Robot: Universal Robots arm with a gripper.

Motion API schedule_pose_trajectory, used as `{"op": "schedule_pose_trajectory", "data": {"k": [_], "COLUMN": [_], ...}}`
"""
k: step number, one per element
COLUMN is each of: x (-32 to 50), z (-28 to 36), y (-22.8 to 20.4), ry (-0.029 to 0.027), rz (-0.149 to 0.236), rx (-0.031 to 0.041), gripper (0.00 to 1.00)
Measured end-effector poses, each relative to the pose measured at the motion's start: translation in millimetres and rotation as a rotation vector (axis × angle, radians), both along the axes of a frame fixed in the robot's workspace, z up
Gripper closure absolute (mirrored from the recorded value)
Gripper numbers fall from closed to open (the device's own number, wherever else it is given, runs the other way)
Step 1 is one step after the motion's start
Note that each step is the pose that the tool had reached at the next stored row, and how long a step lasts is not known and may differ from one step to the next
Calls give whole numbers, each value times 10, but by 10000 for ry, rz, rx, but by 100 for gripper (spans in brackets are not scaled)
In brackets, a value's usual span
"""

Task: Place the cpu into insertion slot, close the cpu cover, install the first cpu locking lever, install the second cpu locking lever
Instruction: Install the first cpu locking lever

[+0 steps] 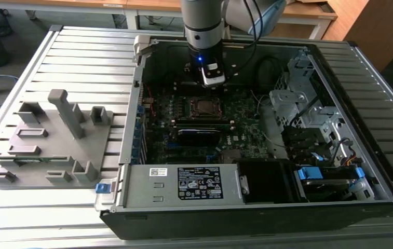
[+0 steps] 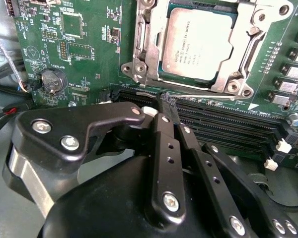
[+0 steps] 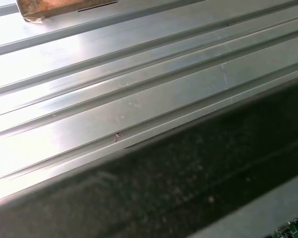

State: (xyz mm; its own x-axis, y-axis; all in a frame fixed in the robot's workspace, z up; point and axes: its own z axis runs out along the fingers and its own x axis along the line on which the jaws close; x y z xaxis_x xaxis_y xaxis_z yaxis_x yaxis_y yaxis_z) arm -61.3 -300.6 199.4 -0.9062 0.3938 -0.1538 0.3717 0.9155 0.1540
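Note:
In the second wrist view the cpu [image 2: 198, 43], a silver-grey square chip, lies flat in the insertion slot [image 2: 223, 88] on the green board. The cpu cover [image 2: 143, 47], a silver frame plate, lies down over the chip's edges. A thin metal locking lever [image 2: 203, 96] runs along the socket's side facing the black memory slots. My gripper [image 2: 168, 104] has its black fingers [image 2: 162, 139] closed together, with the tips just beside that lever and nothing visible between them. In the exterior view the gripper [image 1: 212, 81] hangs just behind the insertion slot [image 1: 203, 107] inside the open computer case.
Long black memory slots [image 2: 228, 124] and a coin battery [image 2: 52, 80] lie near the socket. The case holds a power supply [image 1: 182, 182], a dark card [image 1: 198, 136] and drive cages [image 1: 307, 114]. A grey fixture tray [image 1: 44, 140] sits on the ribbed metal table [image 3: 139, 99].

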Motion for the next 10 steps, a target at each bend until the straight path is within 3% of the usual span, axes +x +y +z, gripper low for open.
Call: {"op": "schedule_pose_trajectory", "data": {"k": [10], "x": [-12], "z": [-27], "y": [1], "ry": [-123], "rz": [2], "rx": [2], "gripper": [89]}}
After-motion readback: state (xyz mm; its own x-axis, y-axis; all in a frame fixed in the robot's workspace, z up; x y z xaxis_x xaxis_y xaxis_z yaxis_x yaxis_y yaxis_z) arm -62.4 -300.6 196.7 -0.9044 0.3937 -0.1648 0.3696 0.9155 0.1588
